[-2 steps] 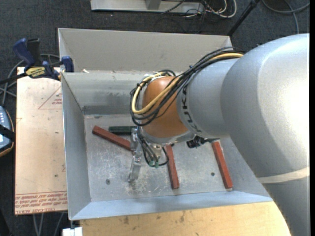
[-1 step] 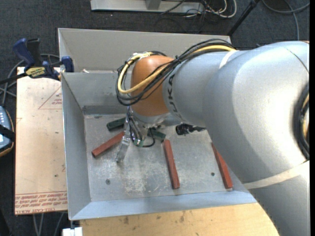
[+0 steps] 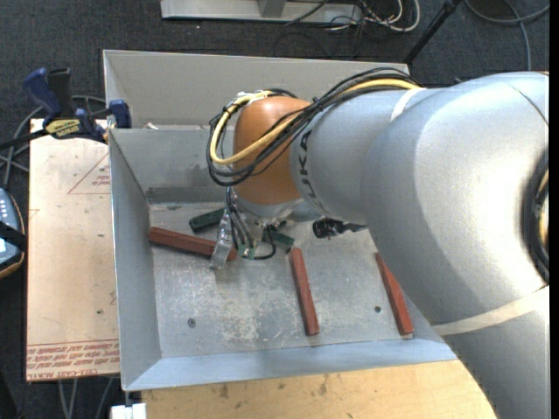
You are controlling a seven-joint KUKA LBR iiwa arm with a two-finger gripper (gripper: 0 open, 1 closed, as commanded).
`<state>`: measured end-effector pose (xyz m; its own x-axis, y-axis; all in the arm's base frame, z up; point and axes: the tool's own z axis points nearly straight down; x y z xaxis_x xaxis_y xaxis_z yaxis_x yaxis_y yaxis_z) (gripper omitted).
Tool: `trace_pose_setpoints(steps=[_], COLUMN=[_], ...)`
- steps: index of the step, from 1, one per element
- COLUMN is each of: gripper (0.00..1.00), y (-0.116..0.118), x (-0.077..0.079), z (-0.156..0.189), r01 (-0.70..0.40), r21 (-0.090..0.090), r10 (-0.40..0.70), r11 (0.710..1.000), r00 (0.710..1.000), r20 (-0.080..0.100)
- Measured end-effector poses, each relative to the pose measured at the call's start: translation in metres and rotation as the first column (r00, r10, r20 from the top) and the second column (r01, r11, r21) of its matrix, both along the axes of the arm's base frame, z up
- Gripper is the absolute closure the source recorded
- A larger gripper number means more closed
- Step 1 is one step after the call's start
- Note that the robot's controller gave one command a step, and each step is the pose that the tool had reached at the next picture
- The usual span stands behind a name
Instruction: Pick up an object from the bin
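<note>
Close against the gripper's (image 3: 223,255) left side, in the camera view, lay the near end of a long reddish-brown bar (image 3: 179,240), stretched across the floor of the grey metal bin (image 3: 227,317) away from the gripper toward the left wall. The gripper hung low at that end, touching it or just above it; which could not be told, nor whether the tool was spread or pressed together. Directly above the gripper sat the arm's orange wrist cover (image 3: 266,160). Up and left of the gripper, just beside it, lay a small dark green piece (image 3: 207,219). Right of the gripper rested a small black thing (image 3: 329,228). Below and right of the gripper lay a second reddish-brown bar (image 3: 303,291), and well apart, farther right, a third (image 3: 394,295).
</note>
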<state>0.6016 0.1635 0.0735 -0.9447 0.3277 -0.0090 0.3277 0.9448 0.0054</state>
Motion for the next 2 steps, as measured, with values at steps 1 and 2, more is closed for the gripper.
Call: trace_pose_setpoints(steps=[1,2], gripper=[0.00,1.00], y=[-0.0002,0.0000], x=[-0.0022,-0.0024], z=[-0.0030,-0.0030], r01=[0.000,0.001], r21=[-0.001,-0.001], r10=[0.000,-0.001], r11=[1.000,1.000], r00=[1.000,1.000], r20=[-0.007,-0.009])
